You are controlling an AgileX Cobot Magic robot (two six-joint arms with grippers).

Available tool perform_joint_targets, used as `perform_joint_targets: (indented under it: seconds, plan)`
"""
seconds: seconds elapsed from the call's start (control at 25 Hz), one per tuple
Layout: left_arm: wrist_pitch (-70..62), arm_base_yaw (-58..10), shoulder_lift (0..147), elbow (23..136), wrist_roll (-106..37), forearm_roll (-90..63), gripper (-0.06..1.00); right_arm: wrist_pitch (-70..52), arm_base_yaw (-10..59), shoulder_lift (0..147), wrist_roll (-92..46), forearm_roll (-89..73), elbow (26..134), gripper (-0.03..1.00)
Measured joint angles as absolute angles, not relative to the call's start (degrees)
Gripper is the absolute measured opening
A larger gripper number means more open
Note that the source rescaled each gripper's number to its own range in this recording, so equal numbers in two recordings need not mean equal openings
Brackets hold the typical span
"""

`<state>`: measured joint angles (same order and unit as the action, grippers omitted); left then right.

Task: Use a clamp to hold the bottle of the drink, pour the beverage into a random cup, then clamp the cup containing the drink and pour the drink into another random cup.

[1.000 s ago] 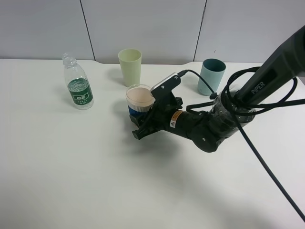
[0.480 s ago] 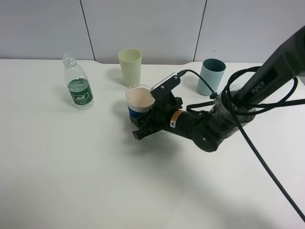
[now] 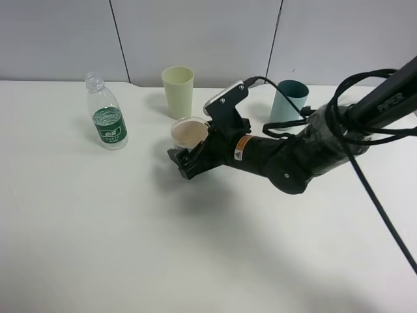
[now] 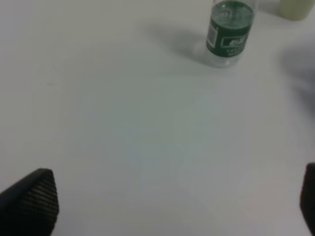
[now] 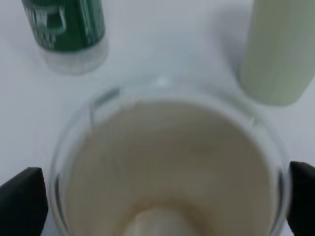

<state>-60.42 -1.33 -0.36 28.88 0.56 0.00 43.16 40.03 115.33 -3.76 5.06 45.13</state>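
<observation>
The blue-sleeved paper cup (image 3: 189, 132) stands upright at mid-table, its pinkish-beige inside (image 5: 167, 162) filling the right wrist view. Whether it holds liquid I cannot tell. My right gripper (image 3: 187, 158) is open around it; one fingertip (image 5: 22, 199) and the other stand just off either side of the rim, and the arm hides the sleeve. The bottle (image 3: 107, 120) stands upright at the far left, also seen from both wrists (image 4: 230, 34) (image 5: 69, 29). The pale yellow-green tumbler (image 3: 178, 91) (image 5: 280, 49) is behind the cup. My left gripper (image 4: 167, 206) hangs open over bare table, with nothing in it.
A teal cup (image 3: 288, 104) stands at the back right, behind the right arm and its black cables (image 3: 365, 130). The white table (image 3: 98, 228) stretches toward the camera. A grey wall (image 3: 208, 32) closes the far edge.
The right gripper was shut on the blue-sleeved cup and has now spread open around it. Its arm has shifted slightly up. Cup, bottle and tumbler stay where they were.
</observation>
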Motion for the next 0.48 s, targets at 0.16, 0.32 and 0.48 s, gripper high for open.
perform_joint_targets:
  seconds: [0.16,0.32,0.48]
  plan:
    - [-60.42,-1.33,-0.36,28.88,0.56,0.0,1.0,38.2,40.03,108.35,-2.71,4.83,45.06,0.86]
    - [-60.42,-1.33,-0.36,28.88,0.56,0.0,1.0,33.46,40.03,101.89,-2.34,4.83,45.04,0.86]
    - [-60.42,-1.33,-0.36,28.88,0.56,0.0,1.0,30.22,39.14,96.61,-2.95,4.83,44.99,0.86]
